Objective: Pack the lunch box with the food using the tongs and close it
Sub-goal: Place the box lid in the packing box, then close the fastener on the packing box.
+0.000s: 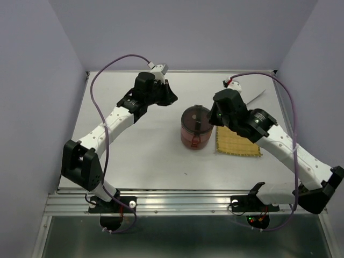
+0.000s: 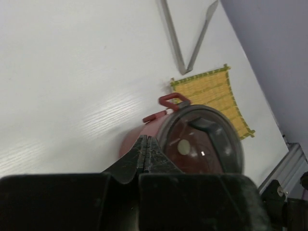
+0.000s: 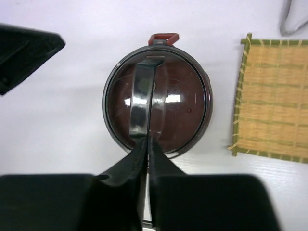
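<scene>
The lunch box (image 1: 196, 127) stands mid-table as a closed dark-red stack, its lid on and a shiny metal strap (image 3: 142, 101) across the top. A red side clasp (image 3: 163, 37) shows on its far side. My right gripper (image 3: 148, 139) hovers at the near end of that strap, jaws shut to a hairline slit with nothing seen between them; from above it (image 1: 215, 115) is at the box's right rim. My left gripper (image 2: 147, 139) is shut and empty, back-left of the box (image 2: 211, 154). The silver tongs (image 2: 185, 43) lie on the table behind the mat. The food is out of view.
A yellow woven mat (image 1: 238, 142) lies right of the box, partly under my right arm. The tongs' tip (image 1: 257, 95) pokes out behind that arm. Purple walls close in the table at the back and both sides. The metal rail (image 1: 177, 201) runs along the near edge.
</scene>
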Robot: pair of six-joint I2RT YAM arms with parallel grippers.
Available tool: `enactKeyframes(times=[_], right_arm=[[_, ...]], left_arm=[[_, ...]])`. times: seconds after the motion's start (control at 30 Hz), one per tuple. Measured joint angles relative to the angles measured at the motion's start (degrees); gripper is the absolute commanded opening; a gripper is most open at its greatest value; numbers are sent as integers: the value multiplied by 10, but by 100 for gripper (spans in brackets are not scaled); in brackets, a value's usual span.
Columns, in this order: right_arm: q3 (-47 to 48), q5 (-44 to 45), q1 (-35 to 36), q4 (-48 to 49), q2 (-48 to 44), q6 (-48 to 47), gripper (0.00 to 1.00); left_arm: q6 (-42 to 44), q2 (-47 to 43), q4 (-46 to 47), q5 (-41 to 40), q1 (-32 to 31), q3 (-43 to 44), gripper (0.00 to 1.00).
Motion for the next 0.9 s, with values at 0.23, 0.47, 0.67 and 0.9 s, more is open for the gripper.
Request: enactKeyframes(times=[0.23,0.47,0.67,0.9], right_arm=[[-67,-139,4,12,-89,-64,1],[-184,-246,18,30,-91,-76,1],[-241,-265,19,62,-123,-66,1],[-266,-269,19,115,-168,-46,1]], left_arm=[[24,-4,-14,44,-50,53,0],[26,29,-35,89,-62,78,0],[13,43,-12,157,-71,96,0],[-23,64,57,250,-82,95,0]])
